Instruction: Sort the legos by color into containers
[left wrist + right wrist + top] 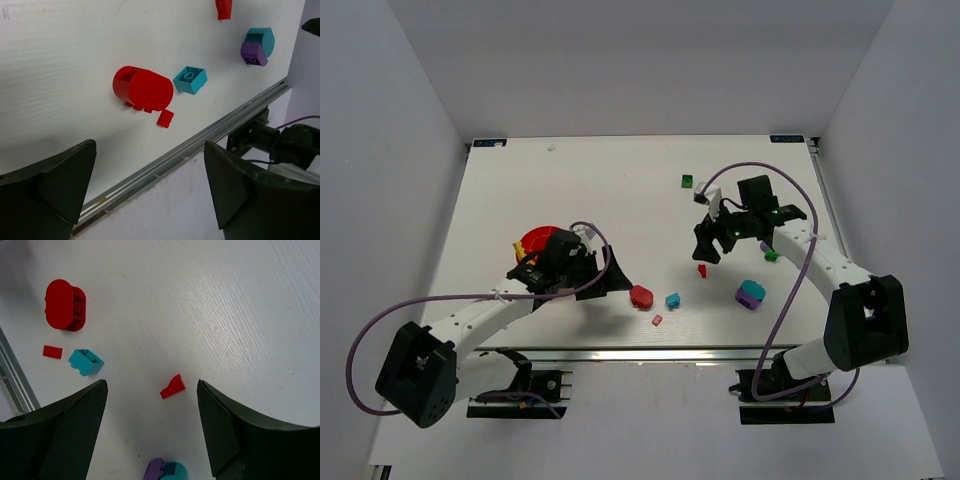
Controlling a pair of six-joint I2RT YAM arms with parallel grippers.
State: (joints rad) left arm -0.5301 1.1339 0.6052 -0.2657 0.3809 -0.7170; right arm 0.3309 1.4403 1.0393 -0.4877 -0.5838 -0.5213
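My right gripper (708,254) is open and empty, hovering just above a small red sloped brick (702,270), which lies between the open jaws in the right wrist view (172,386). My left gripper (617,280) is open and empty, left of a large red rounded brick (641,296) (145,90). A teal brick (672,300) and a small flat red brick (657,320) lie beside it. A purple-and-teal pair (751,294) lies right of them. A red bowl (535,241) sits behind the left arm, partly hidden, with something yellow at its edge. No orange bowl shows.
A green brick (687,181) lies at the far middle. Another green brick (771,256) and a purple one (764,246) sit by the right arm. The table's near metal rail (200,142) runs close below the left gripper. Grey walls enclose the table.
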